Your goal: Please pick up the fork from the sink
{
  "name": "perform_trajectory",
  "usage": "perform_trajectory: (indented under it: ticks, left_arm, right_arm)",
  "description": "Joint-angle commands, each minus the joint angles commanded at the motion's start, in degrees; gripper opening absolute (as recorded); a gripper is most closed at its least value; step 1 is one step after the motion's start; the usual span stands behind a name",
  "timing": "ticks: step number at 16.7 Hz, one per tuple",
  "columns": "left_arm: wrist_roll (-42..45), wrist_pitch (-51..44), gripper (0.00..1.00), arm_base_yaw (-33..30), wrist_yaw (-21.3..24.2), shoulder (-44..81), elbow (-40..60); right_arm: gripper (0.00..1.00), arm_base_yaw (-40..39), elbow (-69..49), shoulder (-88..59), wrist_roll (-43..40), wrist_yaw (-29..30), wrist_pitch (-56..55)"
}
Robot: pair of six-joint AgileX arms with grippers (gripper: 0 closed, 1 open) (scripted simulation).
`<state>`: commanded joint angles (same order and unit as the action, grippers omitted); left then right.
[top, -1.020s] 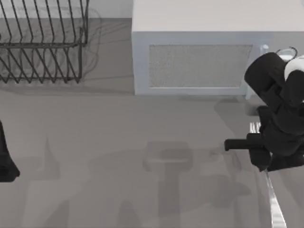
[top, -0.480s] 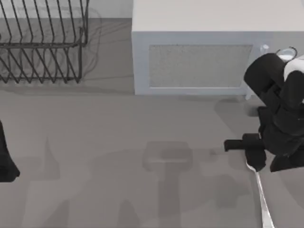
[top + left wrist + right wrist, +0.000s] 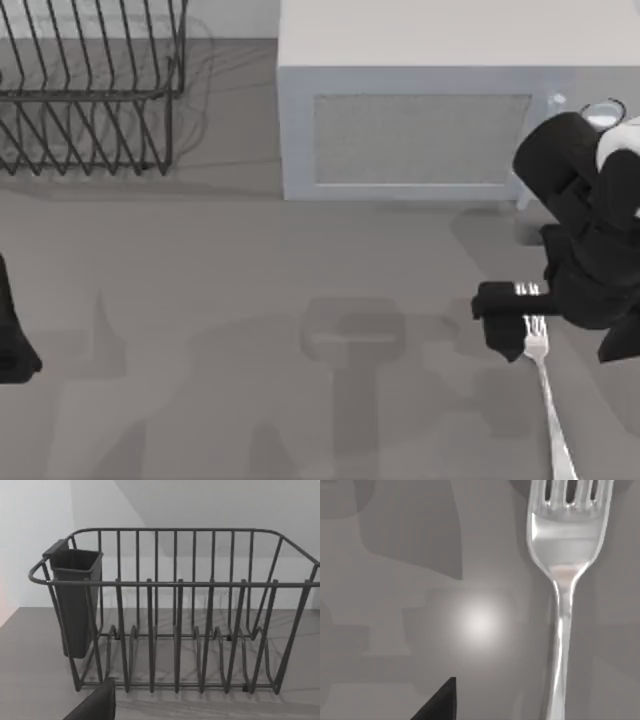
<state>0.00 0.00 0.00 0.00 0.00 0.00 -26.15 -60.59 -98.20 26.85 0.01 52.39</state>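
Now the right gripper (image 3: 522, 318) sits at the right side over the fork's (image 3: 547, 400) tines, whether it grips them I cannot tell; since a second ago the fork has slid leftward with it, suggesting contact; the left arm (image 3: 12, 340) stays parked far left.

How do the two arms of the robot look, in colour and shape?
The right arm is matt black and bulky, with rounded segments, a white part near its top and a thin looped cable. Its hand is a black blocky bar. The left arm is a black angular shape at the table's left edge.
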Motion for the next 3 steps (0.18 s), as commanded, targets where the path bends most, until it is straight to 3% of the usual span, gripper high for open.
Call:
perform_trajectory:
  ticks: [3]
  left_arm:
    - [0.0,0.0,1.0,0.0,0.0,0.0,0.0]
  right_arm:
    - [1.0,0.0,0.0,0.0,0.0,0.0,0.0]
